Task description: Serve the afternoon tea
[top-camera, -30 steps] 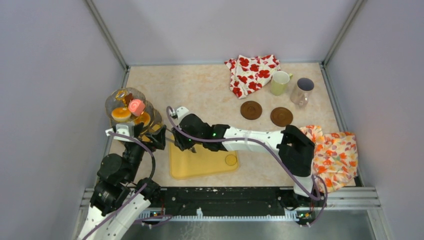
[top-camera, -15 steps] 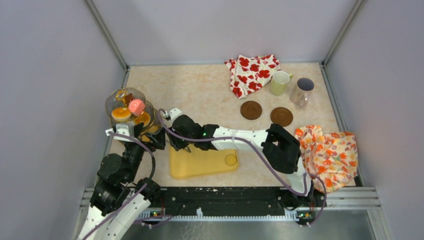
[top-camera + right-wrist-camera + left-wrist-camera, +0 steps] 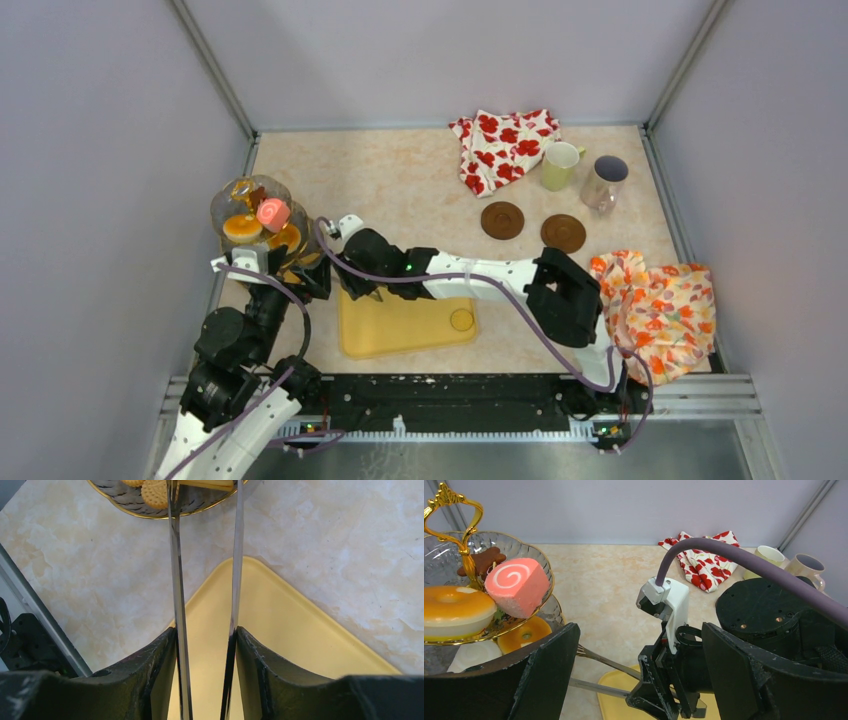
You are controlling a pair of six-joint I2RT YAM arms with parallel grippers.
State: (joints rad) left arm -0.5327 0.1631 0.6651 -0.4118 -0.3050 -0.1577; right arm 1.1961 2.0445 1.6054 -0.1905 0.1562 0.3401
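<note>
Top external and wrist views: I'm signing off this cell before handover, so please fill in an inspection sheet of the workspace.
Surface: marbled tabletop, beige.
Job's things: pink swirl roll and orange tart on the top plate of the tiered stand; biscuits on its lower plate; pale-yellow mug and greyish mug upright, far right.
Clutter: red-flowered cloth, orange-flowered cloth, two brown coasters, yellow tray.
Grippers: left gripper open, empty; right gripper partly open around tongs that reach the lower plate.
Cables: purple cable draped along the right arm.
Surroundings: grey walls, metal frame, front rail.
</note>
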